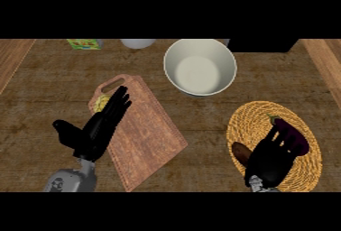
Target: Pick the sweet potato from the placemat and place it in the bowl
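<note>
The black right hand (269, 158) lies over a brown sweet potato (241, 152) and purple eggplant (293, 135) on the round woven straw placemat (250, 118); white bowl (200, 67) beyond.

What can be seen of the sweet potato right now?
Only a small part of the sweet potato shows: a reddish-brown rounded end lying on the left side of the woven yellow placemat. The right hand is over it and hides the rest. An eggplant lies beside it on the mat. Whether the hand's fingers touch it cannot be told.
</note>
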You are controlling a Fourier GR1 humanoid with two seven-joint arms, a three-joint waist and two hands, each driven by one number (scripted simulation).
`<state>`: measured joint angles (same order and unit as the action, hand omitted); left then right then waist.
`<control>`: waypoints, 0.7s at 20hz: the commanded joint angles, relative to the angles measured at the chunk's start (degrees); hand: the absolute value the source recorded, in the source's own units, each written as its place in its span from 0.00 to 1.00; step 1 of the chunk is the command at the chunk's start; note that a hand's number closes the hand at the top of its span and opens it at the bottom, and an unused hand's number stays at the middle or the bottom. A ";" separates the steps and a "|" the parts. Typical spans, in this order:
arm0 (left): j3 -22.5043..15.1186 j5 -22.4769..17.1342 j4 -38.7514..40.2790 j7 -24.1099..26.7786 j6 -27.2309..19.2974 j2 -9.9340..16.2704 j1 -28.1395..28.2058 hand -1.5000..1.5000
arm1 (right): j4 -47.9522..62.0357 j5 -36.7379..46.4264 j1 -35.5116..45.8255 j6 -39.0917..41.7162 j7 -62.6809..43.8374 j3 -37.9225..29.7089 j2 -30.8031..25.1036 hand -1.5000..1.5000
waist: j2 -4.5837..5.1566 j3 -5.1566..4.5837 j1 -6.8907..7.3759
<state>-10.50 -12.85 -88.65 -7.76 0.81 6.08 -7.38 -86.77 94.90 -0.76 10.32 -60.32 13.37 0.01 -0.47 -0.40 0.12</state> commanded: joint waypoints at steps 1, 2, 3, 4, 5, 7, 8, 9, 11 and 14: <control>0.78 -0.71 -4.14 -2.75 0.74 0.69 2.11 0.50 | 3.05 1.06 -0.55 -1.85 -1.55 -1.78 -1.33 0.00 | 0.42 0.41 -0.01; 2.47 -1.91 -1.47 0.38 3.36 1.80 2.18 0.50 | 5.14 0.18 -1.31 -5.34 0.08 -3.17 -2.30 0.00 | 0.47 0.41 -0.05; 0.74 -0.85 -5.83 -4.59 0.94 1.00 1.95 0.50 | 5.24 0.65 1.91 -0.87 -0.79 -3.63 -1.39 0.00 | 0.43 0.42 0.08; -1.73 3.09 -1.24 0.44 -1.62 -2.90 1.55 0.50 | 4.05 0.93 -0.36 -2.90 -1.24 -2.73 -0.58 0.00 | 0.46 0.41 -0.17; 2.07 -1.03 -5.95 -6.10 -0.57 0.24 -0.02 0.50 | 5.95 -0.33 4.25 -0.60 1.05 -6.02 -2.65 0.00 | 0.46 0.42 0.08; 2.07 -0.69 -3.70 -4.21 1.83 0.25 0.45 0.50 | 7.81 0.39 0.63 -7.74 3.22 -2.66 -1.80 1.00 | 0.46 0.41 -0.07; 1.87 -0.05 -1.11 -1.78 1.83 -0.70 -0.69 0.50 | 8.67 0.08 0.15 -7.73 4.81 -3.13 -3.06 1.00 | 0.50 0.41 -0.15; 2.06 -0.51 -3.41 -0.66 3.44 0.65 3.68 0.50 | 9.35 1.09 3.18 -6.81 3.47 -3.19 -2.29 1.00 | 0.47 0.41 0.09; 1.53 1.84 -1.12 -3.19 -1.13 -2.31 -2.21 0.50 | 8.62 -0.94 2.80 -6.30 7.20 -5.31 -6.00 1.00 | 0.50 0.42 -0.18; 0.52 1.74 -1.77 -3.64 0.22 -2.59 -1.04 0.50 | 9.94 0.00 4.50 -4.83 6.35 -3.65 -4.43 1.00 | 0.50 0.41 -0.09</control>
<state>-9.00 -12.09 -91.13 -9.70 2.10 5.32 -6.22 -81.28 93.51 1.92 6.07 -55.56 10.17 -2.10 -0.63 -0.46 0.30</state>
